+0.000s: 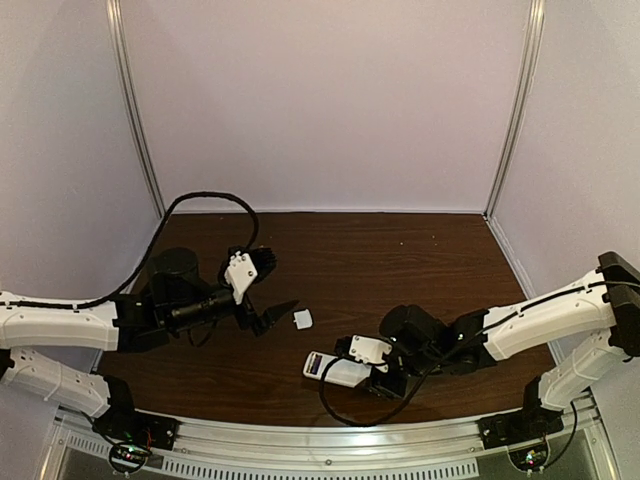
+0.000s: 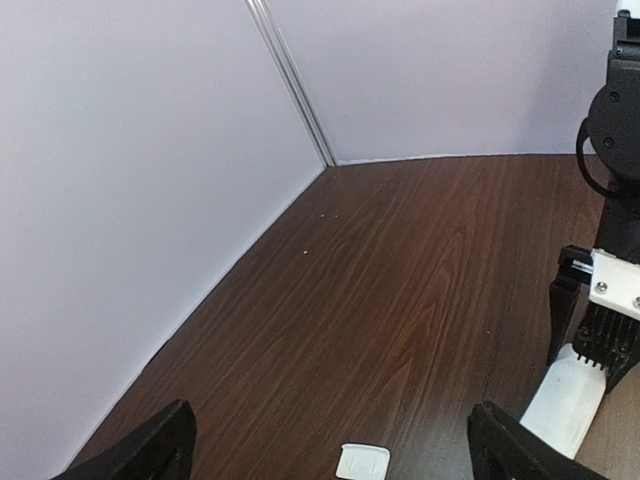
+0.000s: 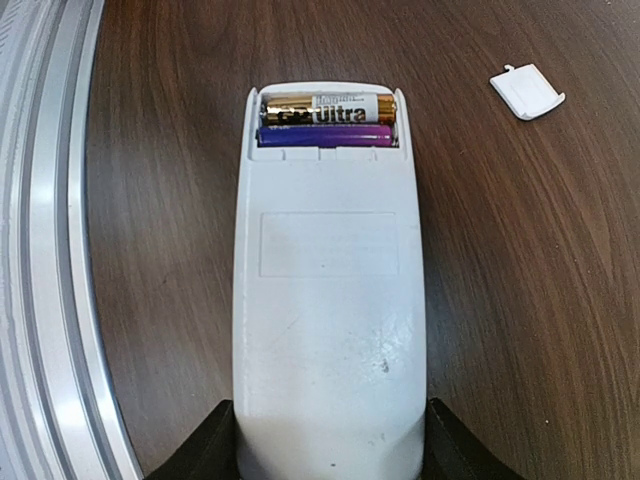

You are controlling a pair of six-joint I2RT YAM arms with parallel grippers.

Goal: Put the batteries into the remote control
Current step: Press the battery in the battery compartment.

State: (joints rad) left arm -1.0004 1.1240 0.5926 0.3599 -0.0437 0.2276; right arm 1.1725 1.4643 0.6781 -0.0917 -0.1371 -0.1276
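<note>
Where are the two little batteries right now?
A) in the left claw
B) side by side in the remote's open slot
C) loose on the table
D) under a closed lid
B: the right wrist view shows the gold battery and the purple battery side by side in the open bay of the remote control, a small white cover lying apart on the table.

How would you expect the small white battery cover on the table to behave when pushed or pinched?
The battery cover looks thin and flat, so it is probably very light and would likely slide on the smooth table rather than roll. Lying flush, its edges may be hard to pinch.
</note>
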